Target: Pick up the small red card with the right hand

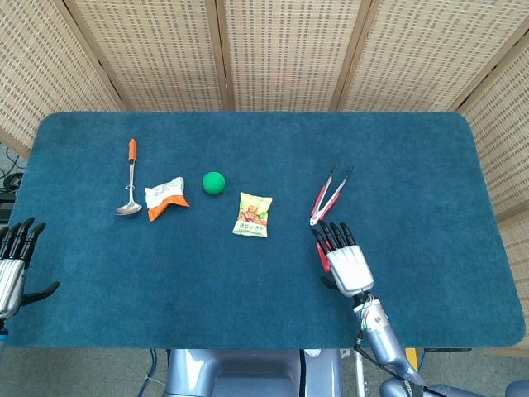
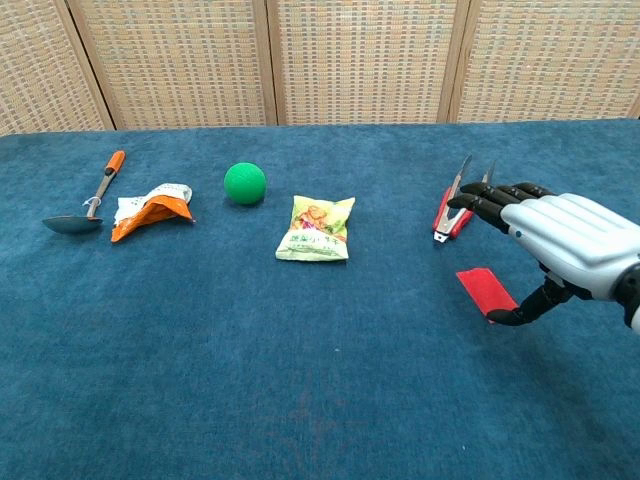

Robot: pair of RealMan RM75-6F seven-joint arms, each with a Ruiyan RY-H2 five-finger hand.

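Small red card (image 2: 485, 289): lies flat on the blue surface (image 1: 248, 281), just in front of the red-handled tongs (image 1: 330, 193). My right hand (image 2: 560, 244) hovers over it, fingers (image 2: 490, 200) apart and empty, thumb low beside the card's near edge, because a thin flat card calls for a pinch from the side. My left hand (image 1: 11, 269) hovers open above the surface's edge, well apart.
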